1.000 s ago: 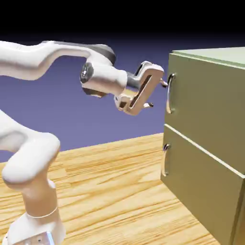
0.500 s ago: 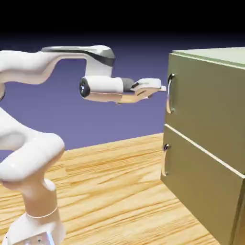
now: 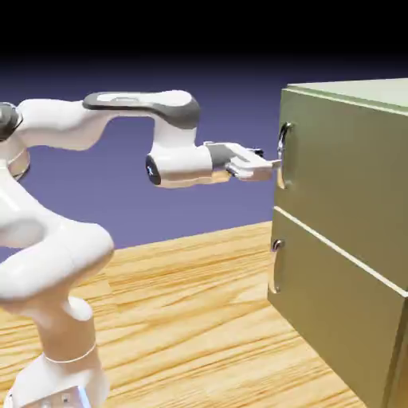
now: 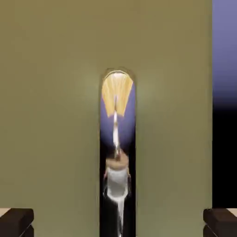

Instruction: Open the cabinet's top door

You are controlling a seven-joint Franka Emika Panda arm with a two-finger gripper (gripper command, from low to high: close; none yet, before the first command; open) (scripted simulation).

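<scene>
The tool (image 3: 271,165) stood wide, its fingertips (image 4: 16,221) spread to either side of the silver handle (image 4: 117,152) and holding nothing. Beyond it, the top door (image 3: 343,175) sat shut on the cabinet (image 3: 351,239) at the wooden desk's (image 3: 183,319) right.

The arm (image 3: 56,239) is built from rounded, glossy white housings joined in sequence, each segment swelling into a bulbous shell at its joint. A dark grey band caps the upper side of the forearm link (image 3: 139,102) and wraps around its far end. The wrist section (image 3: 179,166) is a short white cylinder whose flat end face carries a dark circular cap with a small pale mark at its centre. A dark grey collar separates the wrist from the white hand (image 3: 267,166). In the hand view, the fingertips (image 4: 16,221) appear as dark, blocky rectangular pads.
</scene>
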